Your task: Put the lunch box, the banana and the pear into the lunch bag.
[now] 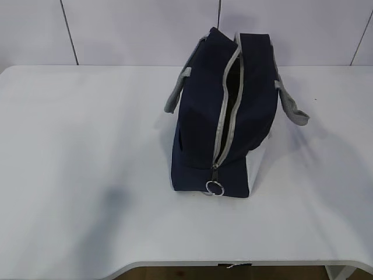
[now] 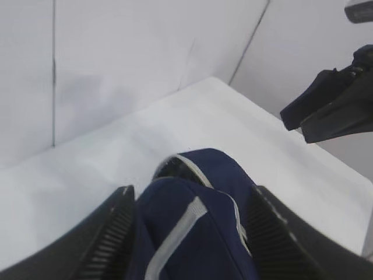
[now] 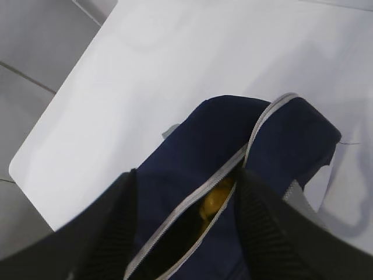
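Navy fabric fills the middle of the white table [image 1: 70,175]: the lunch bag [image 1: 201,122] stands toward the far edge, close to the panelled wall [image 1: 140,29], with its ring-pull end facing the near edge. Bare tabletop lies open to the left, to the right and in front of it. A grey webbing handle [image 1: 175,93] droops down each long side. The grey zipper [image 1: 228,99] runs along the top and stands parted for most of its length, with the slider and ring pull [image 1: 214,186] down at the near end.

Through that slit the right wrist view shows something yellow [image 3: 214,198] inside the bag — probably the banana or the pear, though too little shows to say which. The lunch box cannot be made out in any view.

Neither arm appears in the exterior view. The left gripper [image 2: 189,233] hangs above one end of the bag with its jaws spread apart and the bag's top seen between them; they grasp nothing. The right gripper [image 3: 186,227] looks down over the zipper opening, its jaws likewise released and wide, with the slit seen between the two fingers [image 3: 268,227] — nothing is held. The dark shape at the right edge of the left wrist view is the other arm [image 2: 335,105], up off the table.
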